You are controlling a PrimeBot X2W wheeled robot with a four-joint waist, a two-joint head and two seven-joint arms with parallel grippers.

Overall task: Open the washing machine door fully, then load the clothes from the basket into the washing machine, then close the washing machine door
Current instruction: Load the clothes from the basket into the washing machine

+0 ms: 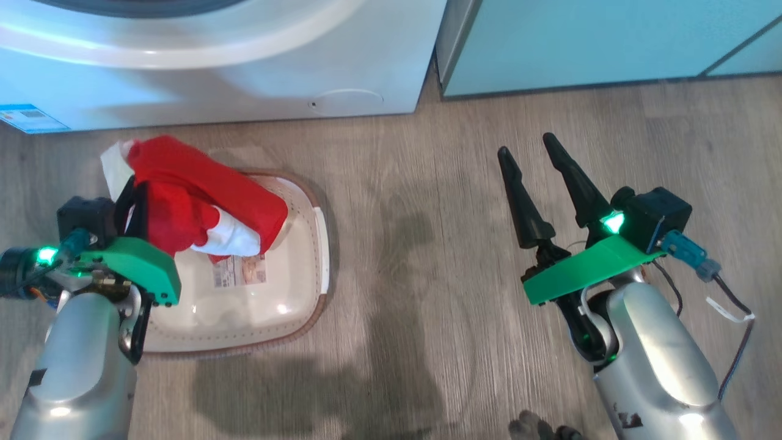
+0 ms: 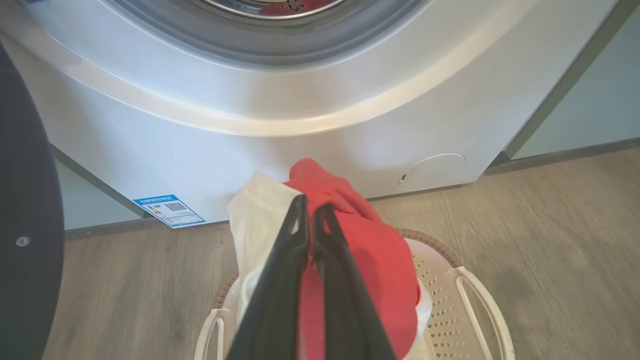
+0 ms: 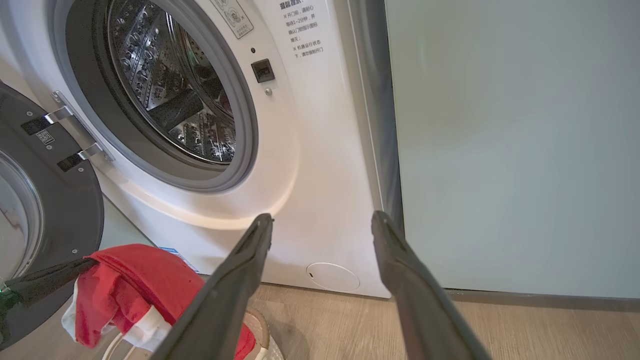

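Mid-left, our left gripper is clamped on the clothes — we hold them over the basket. Our right gripper, mid-right in the head view, stands spread apart.

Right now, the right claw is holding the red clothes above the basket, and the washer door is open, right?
No, it's the left claw holding the red clothes, as the left wrist view shows. They are above the basket, and the washer door is open.

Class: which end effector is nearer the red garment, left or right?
Left. The left end effector is shut on the red garment over the basket; the right end effector is open above the floor, well aside.
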